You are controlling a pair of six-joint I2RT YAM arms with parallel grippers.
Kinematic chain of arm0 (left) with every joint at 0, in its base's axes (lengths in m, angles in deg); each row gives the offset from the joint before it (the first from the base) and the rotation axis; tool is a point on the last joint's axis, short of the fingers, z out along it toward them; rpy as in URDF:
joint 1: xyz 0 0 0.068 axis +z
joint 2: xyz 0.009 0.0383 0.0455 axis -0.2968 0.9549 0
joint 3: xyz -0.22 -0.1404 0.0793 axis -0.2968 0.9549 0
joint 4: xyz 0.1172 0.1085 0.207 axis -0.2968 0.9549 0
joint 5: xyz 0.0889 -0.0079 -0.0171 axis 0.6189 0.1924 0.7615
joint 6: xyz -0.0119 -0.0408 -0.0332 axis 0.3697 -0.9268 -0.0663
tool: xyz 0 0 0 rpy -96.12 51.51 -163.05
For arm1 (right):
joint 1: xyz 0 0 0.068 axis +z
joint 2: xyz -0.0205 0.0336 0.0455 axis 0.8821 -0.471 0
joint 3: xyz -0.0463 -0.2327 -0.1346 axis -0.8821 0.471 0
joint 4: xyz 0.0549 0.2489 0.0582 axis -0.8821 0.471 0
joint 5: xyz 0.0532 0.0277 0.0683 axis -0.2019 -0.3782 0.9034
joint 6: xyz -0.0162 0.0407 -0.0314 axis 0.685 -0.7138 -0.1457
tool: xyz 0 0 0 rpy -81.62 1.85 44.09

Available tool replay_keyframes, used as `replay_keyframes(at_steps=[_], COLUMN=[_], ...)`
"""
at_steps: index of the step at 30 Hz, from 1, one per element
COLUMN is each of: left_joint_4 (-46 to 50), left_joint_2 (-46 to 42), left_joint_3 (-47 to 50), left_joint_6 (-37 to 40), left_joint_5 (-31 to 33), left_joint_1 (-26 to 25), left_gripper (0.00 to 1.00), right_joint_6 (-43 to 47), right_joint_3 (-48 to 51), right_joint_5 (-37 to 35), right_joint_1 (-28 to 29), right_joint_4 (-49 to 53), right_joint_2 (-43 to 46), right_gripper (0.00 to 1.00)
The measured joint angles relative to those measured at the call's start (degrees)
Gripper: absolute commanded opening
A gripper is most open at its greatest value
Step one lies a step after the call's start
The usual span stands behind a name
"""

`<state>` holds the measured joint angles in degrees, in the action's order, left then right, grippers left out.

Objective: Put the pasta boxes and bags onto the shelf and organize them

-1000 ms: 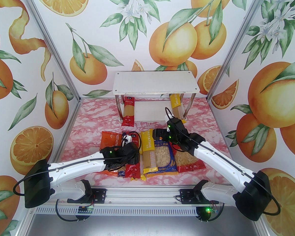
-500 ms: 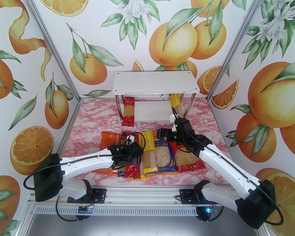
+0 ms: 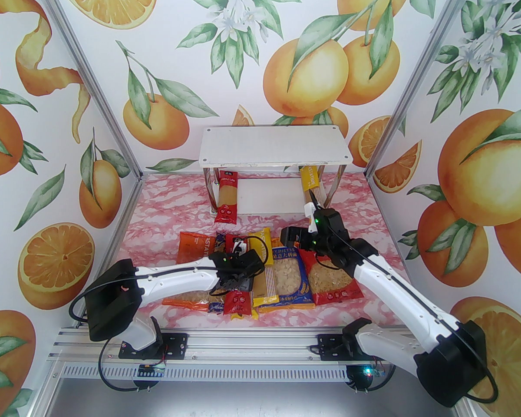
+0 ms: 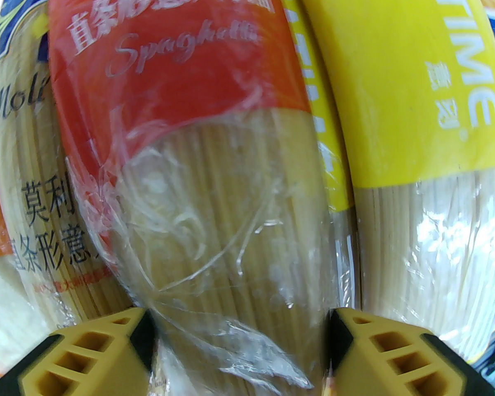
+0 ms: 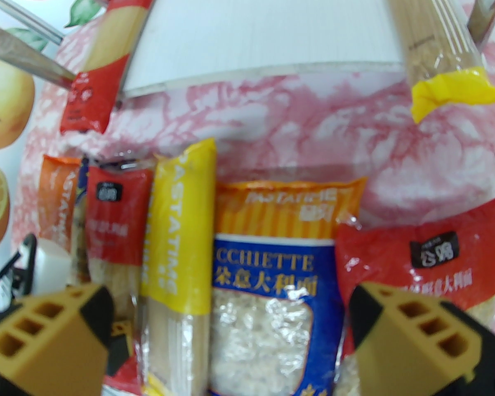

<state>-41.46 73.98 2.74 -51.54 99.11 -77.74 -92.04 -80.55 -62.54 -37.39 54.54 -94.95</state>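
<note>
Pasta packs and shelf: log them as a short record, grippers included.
shelf lower board: red spaghetti pack at left end, yellow pack at right end
shelf top board: no packs
front row: remaining packs, side by side on the table
left gripper: fingers either side of a red spaghetti pack; grip unclear
right gripper: open above front row

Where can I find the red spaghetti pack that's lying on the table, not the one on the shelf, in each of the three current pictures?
Top external: left of centre, partly under the left arm; the red spaghetti pack shows its ends.
Left wrist: in the middle, between the fingertips of the left gripper.
Right wrist: left of centre.
Landmark in all three: the yellow PASTATIME pack lying to its right.
</note>
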Motion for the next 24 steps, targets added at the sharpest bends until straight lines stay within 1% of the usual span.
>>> replay_keyframes(at_steps=[3,5,7,19,24], left_joint_4=[0.07,0.35,0.66,1.05,0.96], left_joint_2=[0.0,-0.09,-0.66,-3.78,-7.91], left_joint_3=[-0.17,-0.33,-0.57,-0.42,-0.33], left_joint_6=[0.0,-0.35,-0.48,0.76,3.93], left_joint_5=[-0.04,0.02,0.09,-0.46,-2.14], left_joint_1=[0.0,0.02,0.02,0.02,0.68], left_gripper=[0.37,0.26,0.0,0.0,0.0], right_joint_6=[0.0,0.0,0.0,-0.04,-0.09], right_joint_3=[0.22,0.22,0.22,0.22,0.22], right_joint_5=[0.48,0.61,0.63,0.66,0.61], right_joint_1=[-0.22,-0.33,-0.33,-0.59,-0.59], right_joint_4=[-0.04,-0.09,-0.09,-0.26,-0.26], right_joint_2=[0.17,0.2,0.2,0.63,0.66], right_gripper=[1.0,1.0,1.0,1.0,1.0])
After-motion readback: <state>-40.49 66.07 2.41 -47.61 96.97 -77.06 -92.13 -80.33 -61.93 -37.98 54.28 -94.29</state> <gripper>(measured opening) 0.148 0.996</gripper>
